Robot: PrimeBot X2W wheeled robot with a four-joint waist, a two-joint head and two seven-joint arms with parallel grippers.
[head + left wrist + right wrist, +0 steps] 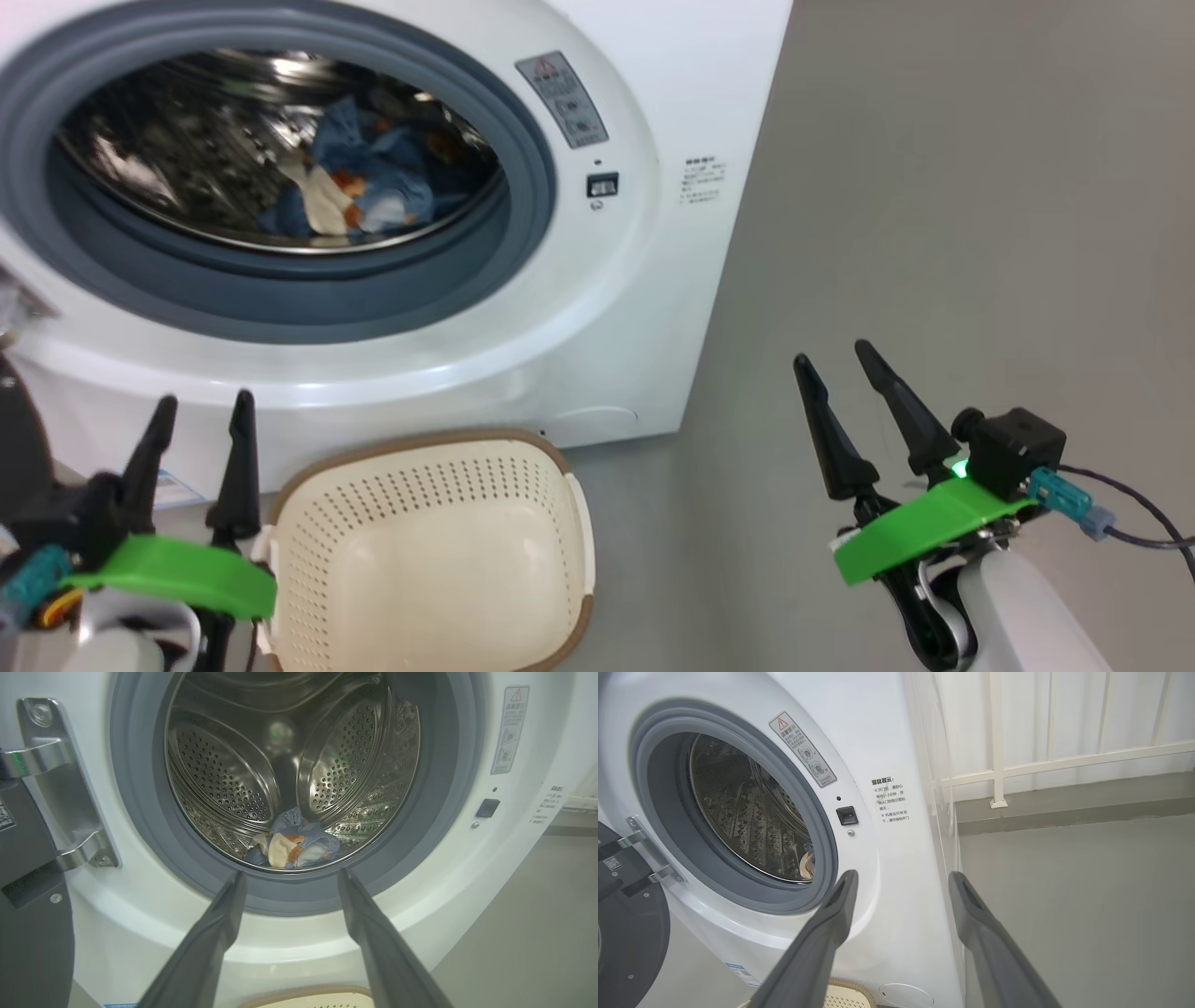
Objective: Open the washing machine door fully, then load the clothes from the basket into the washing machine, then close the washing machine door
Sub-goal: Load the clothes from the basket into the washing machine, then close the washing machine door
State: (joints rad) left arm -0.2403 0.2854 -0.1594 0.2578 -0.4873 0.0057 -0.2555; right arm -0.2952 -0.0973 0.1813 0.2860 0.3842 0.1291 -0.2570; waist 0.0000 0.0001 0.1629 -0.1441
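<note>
The washer [653, 280] stands with its door [28, 933] swung wide on the left. The door shows as a dark grey slab hanging from a bright metal hinge [60, 793], and its glass cannot be seen. A broad grey gasket [523, 140] rings the mouth, and behind it lies the shiny perforated drum [219, 774].

The clothes [364, 177] lie in a crumpled heap at the bottom of the drum, near the front lip. They are light blue fabric with small orange-brown prints, and a whitish lining is turned outward at the front. In the left wrist view the clothes [294, 842] sit just above the lower gasket edge. The right wrist view catches only a sliver of them past the rim.

The basket [420, 448] sits on the grey floor [934, 233], right before the washer's base. It is cream, with rows of holes and a brown rim, and its smooth bottom is in plain view.

The left gripper [206, 403] hovers beside the basket's left edge. Its jaws are spread, it holds nothing, and its fingers point at the drum mouth. The right gripper [833, 355] hangs over the floor, well apart from the washer's right corner, its jaws likewise spread on nothing.

A grey warning sticker [565, 98] and a small dark latch socket [602, 184] sit on the white front, right of the opening. A white railing [1064, 765] runs behind the washer.
</note>
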